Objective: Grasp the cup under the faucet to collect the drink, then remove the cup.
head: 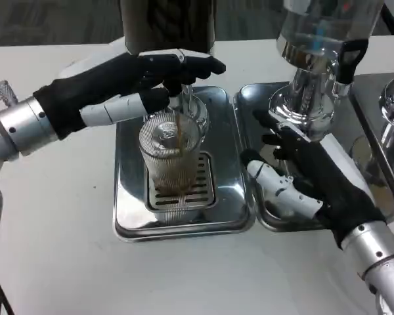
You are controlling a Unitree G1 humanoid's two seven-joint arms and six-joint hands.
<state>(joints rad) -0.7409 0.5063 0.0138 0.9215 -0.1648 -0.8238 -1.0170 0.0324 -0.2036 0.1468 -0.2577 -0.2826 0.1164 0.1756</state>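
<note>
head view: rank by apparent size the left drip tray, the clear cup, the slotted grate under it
1. Shiny steel drip tray on the left, largest.
2. Clear ribbed plastic cup, brown drink streaming in.
3. Slotted steel grate, smallest in what shows; the cup hides part of it, so cup versus grate is unsure.

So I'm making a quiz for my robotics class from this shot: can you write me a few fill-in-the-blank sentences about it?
1. The clear cup stands on the slotted grate of the ____ drip tray.
2. A thin stream of ____ drink is falling into the cup.
3. The left robot hand reaches to the faucet ____ the cup.
4. The right robot hand lies over the ____ drip tray.

Missing words: left; brown; above; middle
</note>
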